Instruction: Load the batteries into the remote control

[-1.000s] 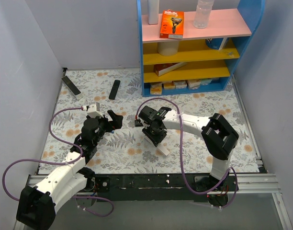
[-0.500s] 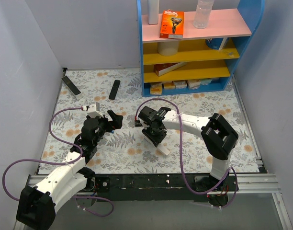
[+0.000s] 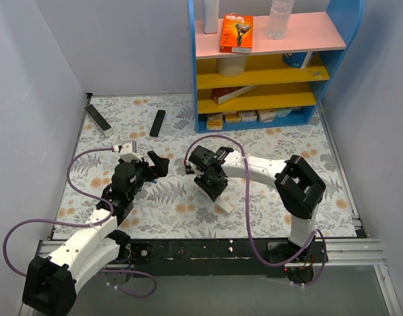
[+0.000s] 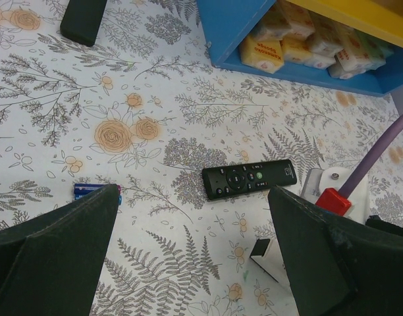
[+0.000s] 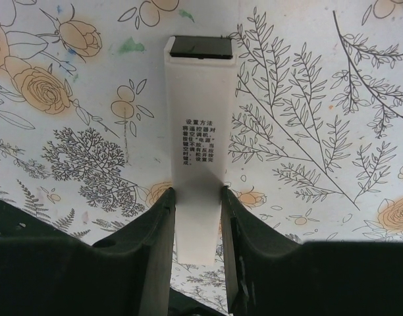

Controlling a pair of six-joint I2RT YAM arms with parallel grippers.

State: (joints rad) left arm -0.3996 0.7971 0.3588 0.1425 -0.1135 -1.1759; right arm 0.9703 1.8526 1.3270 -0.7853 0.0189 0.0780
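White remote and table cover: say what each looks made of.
White remote: likely matte plastic, a smooth even white face with crisp printed text. Table cover: a flat printed floral sheet, vinyl or cloth; the look leaves that open.

The slim white rectangular bar-shaped plastic remote control (image 5: 196, 125) sits lengthwise between the two fingers of the right gripper (image 5: 197, 192), pinched at its near end. The face turned up is plain white with a small block of grey printed characters at mid-length. Its far end shows a dark rectangular cap. From above, the remote control (image 3: 222, 205) slants toward the near edge of the floral bench (image 3: 267, 210).
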